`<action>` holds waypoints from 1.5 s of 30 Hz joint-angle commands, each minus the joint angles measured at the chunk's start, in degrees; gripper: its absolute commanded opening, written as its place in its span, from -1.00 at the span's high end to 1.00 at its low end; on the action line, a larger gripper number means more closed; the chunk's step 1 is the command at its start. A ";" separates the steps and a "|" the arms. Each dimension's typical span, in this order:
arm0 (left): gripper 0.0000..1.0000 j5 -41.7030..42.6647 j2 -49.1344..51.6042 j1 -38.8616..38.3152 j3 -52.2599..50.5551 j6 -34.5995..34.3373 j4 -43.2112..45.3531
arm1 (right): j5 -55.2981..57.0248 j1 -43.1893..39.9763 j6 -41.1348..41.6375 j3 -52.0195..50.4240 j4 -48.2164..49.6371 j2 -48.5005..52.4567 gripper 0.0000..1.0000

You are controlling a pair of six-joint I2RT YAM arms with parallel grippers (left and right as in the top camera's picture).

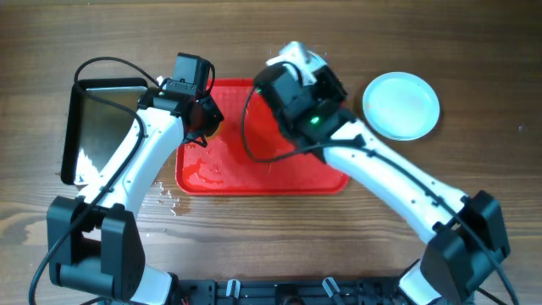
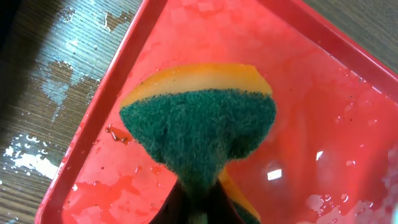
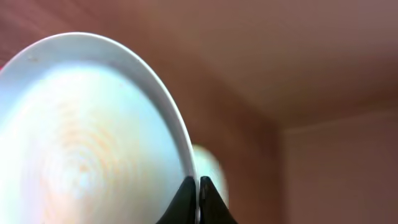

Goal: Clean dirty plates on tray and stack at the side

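Observation:
The red tray (image 1: 254,174) lies at the table's middle, wet, with no plate showing on its visible surface; it fills the left wrist view (image 2: 323,81). My left gripper (image 1: 201,123) hangs over the tray's left part, shut on a green and yellow sponge (image 2: 199,124) that it holds just above the wet floor of the tray (image 2: 199,202). My right gripper (image 1: 295,69) is over the tray's far edge, shut on the rim of a pale plate (image 1: 298,56) held tilted on edge; the plate's face (image 3: 93,137) shows a faint orange tint beside the fingers (image 3: 199,190). Another plate (image 1: 401,104) lies on the table at the right.
A shiny metal tray with a black rim (image 1: 102,127) stands left of the red tray. Water drops lie on the wood near the red tray's left front corner (image 1: 169,199). Both arms cross over the red tray.

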 commanded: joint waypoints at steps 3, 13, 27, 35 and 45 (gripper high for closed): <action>0.92 0.50 0.63 0.11 -0.42 -0.55 -0.04 | -37.90 -20.37 22.08 -0.20 -1.70 -4.24 0.92; 0.92 0.50 0.63 0.11 -0.42 -0.59 0.13 | -64.65 -56.96 24.24 -1.33 -3.06 2.73 0.91; 0.92 0.50 0.63 0.11 -0.42 -0.57 0.66 | -60.08 -57.07 28.13 -9.60 1.79 3.89 -0.91; 0.92 -2.14 0.61 2.86 -0.42 2.47 10.14 | -92.02 -46.80 26.58 -9.60 -0.61 3.89 -0.71; 0.88 -2.10 2.71 29.92 -0.44 2.23 11.82 | -75.06 -13.62 31.54 -9.60 8.28 3.89 -0.69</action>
